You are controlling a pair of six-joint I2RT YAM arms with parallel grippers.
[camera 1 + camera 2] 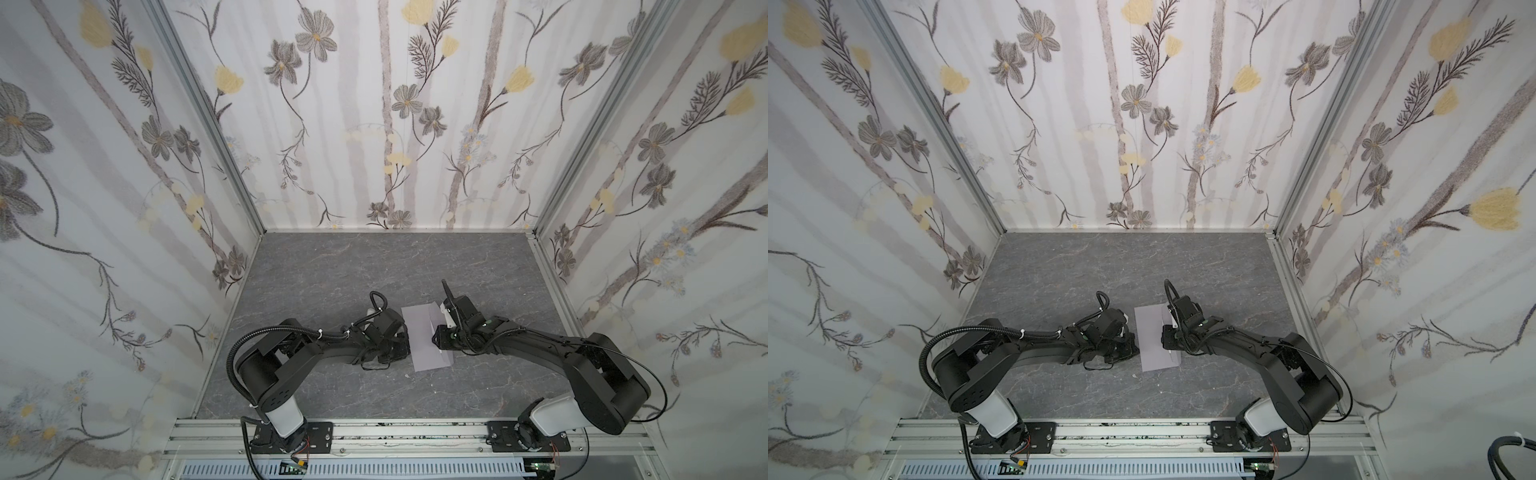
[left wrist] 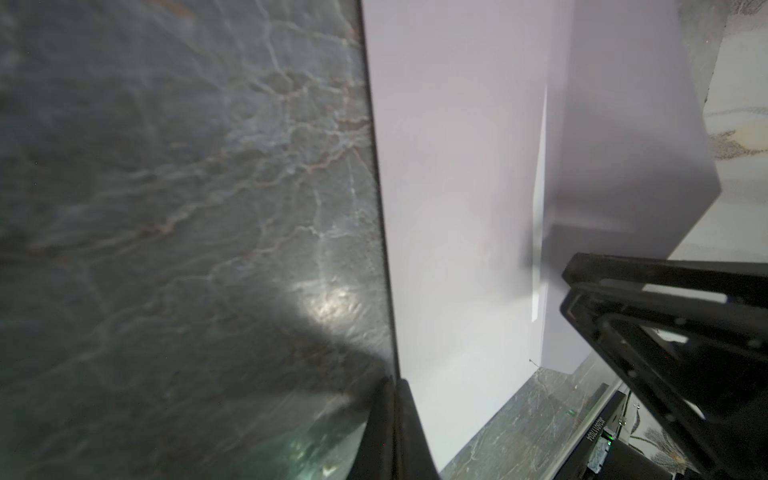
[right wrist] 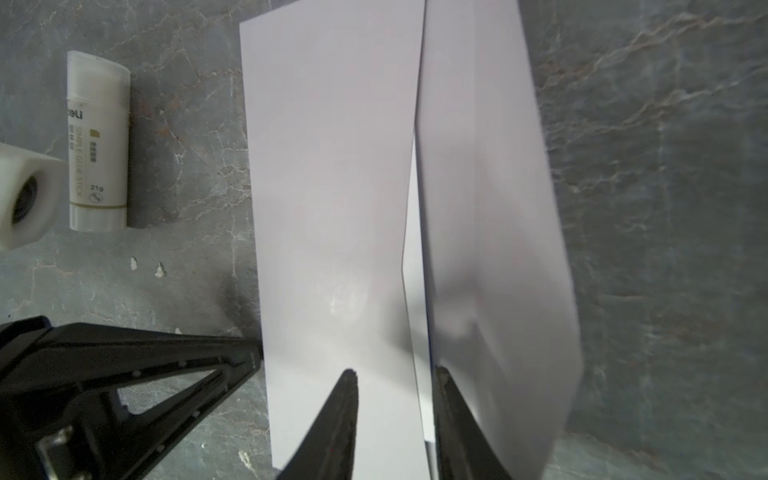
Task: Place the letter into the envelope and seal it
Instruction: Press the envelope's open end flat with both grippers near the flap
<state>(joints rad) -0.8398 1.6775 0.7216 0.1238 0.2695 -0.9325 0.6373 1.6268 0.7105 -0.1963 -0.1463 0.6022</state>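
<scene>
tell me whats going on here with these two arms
Both arms are at the envelope on the table. The left claw is shut at one long edge; the right claw is open at the raised flap. A white strip, likely the letter, shows inside. It is not sealed; a glue stick lies nearby.
</scene>
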